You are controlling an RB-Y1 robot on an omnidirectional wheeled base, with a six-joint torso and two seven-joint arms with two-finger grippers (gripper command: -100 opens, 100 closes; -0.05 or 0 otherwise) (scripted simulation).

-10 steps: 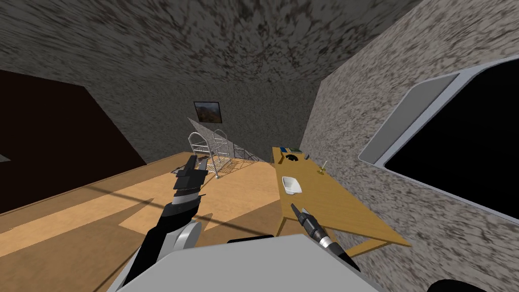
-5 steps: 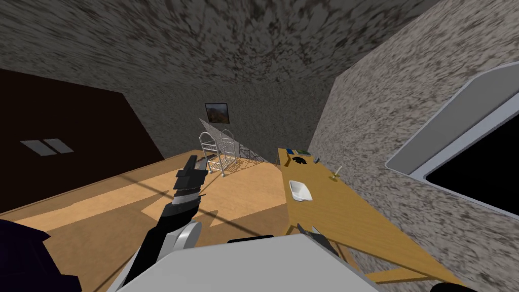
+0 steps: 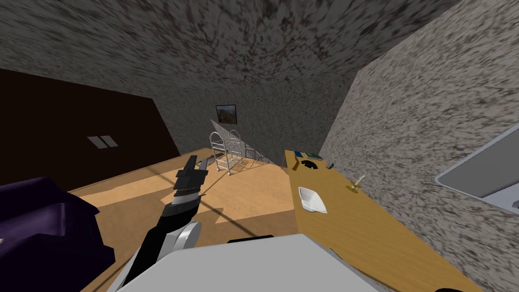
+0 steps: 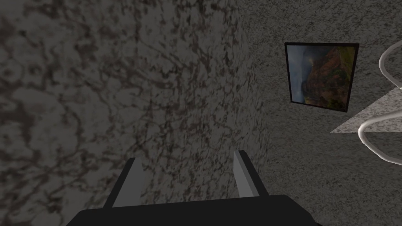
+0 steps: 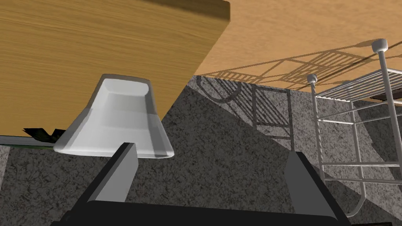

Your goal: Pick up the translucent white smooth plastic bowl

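Wooden table [image 3: 365, 238] — white bowl [image 3: 311, 200]

The bowl [image 3: 311, 199] sits on the desk [image 3: 365, 238], near its left edge. A small upright item [image 3: 357, 183] stands right of the bowl, beside the wall [image 3: 405, 152]. Behind the bowl, flat items [image 3: 309, 163] lie at the desk's far end. A wire rack [image 3: 228, 149] stands on the floor [image 3: 253, 187] left of that end, below a wall picture [image 3: 226, 113]. The left tool [image 3: 196, 162] hangs over the floor, left of the desk.
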